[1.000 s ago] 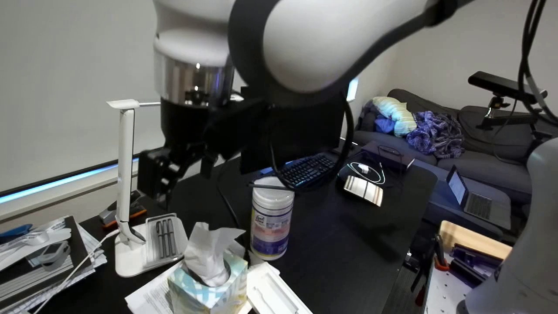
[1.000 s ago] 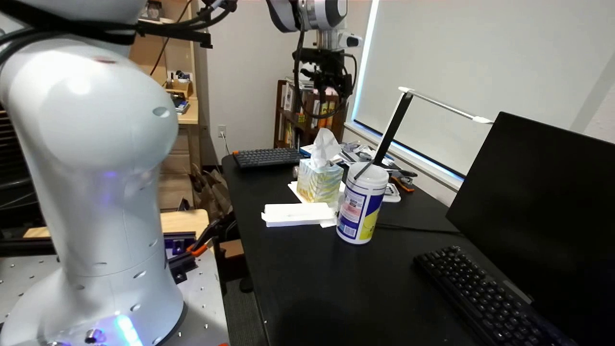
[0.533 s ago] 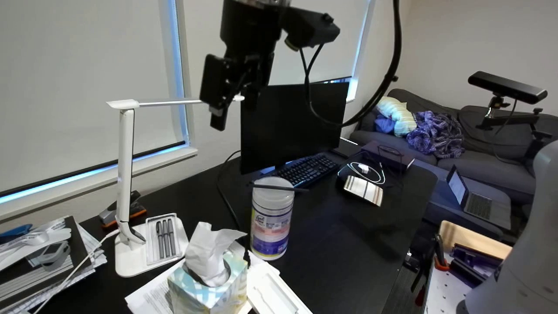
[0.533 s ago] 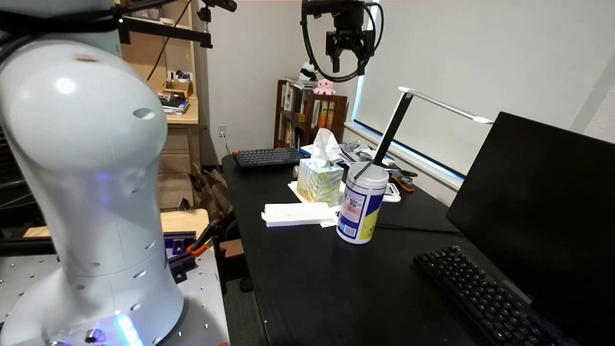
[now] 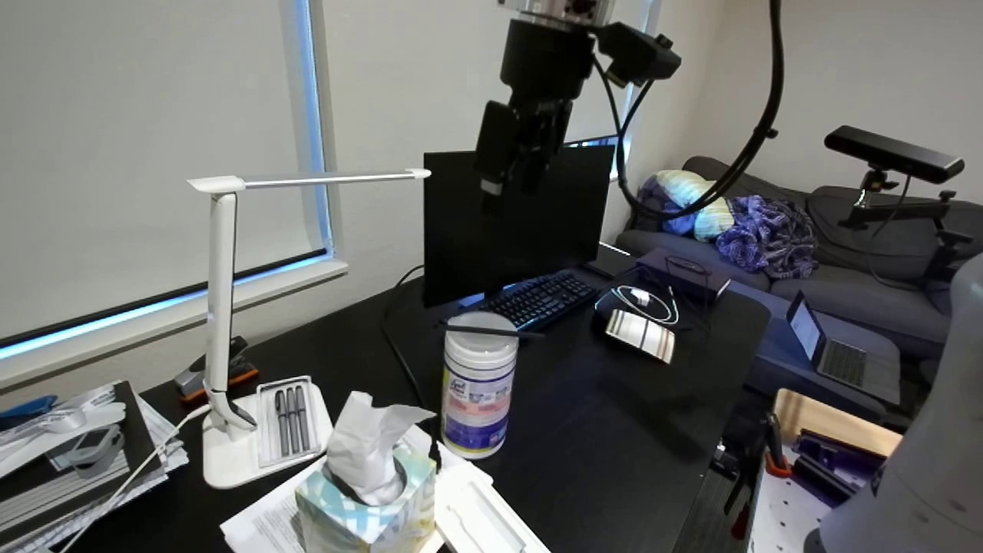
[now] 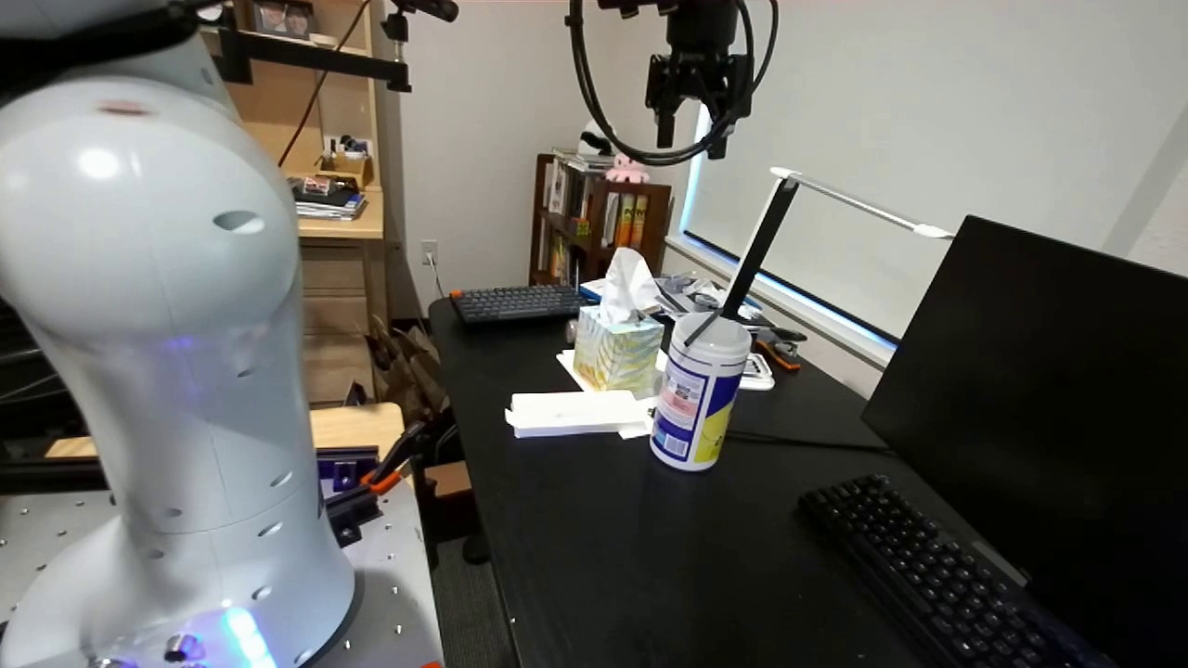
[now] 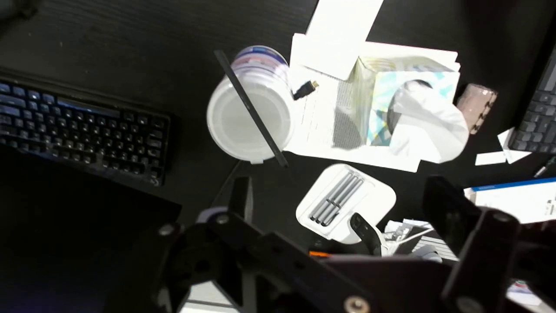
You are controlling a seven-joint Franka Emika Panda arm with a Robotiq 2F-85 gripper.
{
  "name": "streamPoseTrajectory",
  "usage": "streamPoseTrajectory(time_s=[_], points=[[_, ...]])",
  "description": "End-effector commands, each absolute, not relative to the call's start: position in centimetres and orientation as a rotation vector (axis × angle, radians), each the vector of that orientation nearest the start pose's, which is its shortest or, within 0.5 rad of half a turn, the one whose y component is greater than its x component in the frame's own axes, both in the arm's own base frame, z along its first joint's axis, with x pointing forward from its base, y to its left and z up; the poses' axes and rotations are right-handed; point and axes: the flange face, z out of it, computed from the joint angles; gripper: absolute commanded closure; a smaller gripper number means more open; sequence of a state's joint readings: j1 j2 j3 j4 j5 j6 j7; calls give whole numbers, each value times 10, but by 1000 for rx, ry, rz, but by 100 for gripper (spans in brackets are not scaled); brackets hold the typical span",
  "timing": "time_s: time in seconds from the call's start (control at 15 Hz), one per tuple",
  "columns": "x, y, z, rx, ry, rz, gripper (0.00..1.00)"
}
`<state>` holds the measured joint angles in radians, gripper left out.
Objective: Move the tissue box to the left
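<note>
The tissue box (image 5: 361, 511) is a small cube with yellow-green and blue patterned sides and a white tissue poking out of its top. It stands upright on papers on the black desk, beside the white canister. It also shows in an exterior view (image 6: 614, 354) and at the upper right of the wrist view (image 7: 365, 100). My gripper (image 5: 511, 188) is high above the desk, in front of the monitor in that view, well apart from the box. It also shows near the top of an exterior view (image 6: 691, 146). In the wrist view the gripper (image 7: 341, 191) has its fingers wide apart with nothing between them.
The labelled canister (image 5: 478, 392) with a black stick on its lid stands close to the box. A white open carton (image 6: 575, 413) lies beside the box. A desk lamp (image 5: 220, 292), a monitor (image 5: 514, 223) and a keyboard (image 7: 82, 130) stand around.
My gripper has risen from near the lamp and moved away from above the box toward the monitor side. In the last half second it came down slightly. The tissue box has not moved.
</note>
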<state>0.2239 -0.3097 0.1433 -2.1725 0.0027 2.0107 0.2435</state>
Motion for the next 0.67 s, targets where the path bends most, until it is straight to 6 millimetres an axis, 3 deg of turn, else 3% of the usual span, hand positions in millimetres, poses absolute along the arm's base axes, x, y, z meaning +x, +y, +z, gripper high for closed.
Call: streamPoseTrajectory(time_s=[0.0,0.27,0.33,0.6], points=[[418,132,526,-3136,-195,-149,0],[404,100,519,-3134,-158,-108,0],[418,110,520,-3153,-137,-127,0],[410,102,519,-3152,-129,-128,0]])
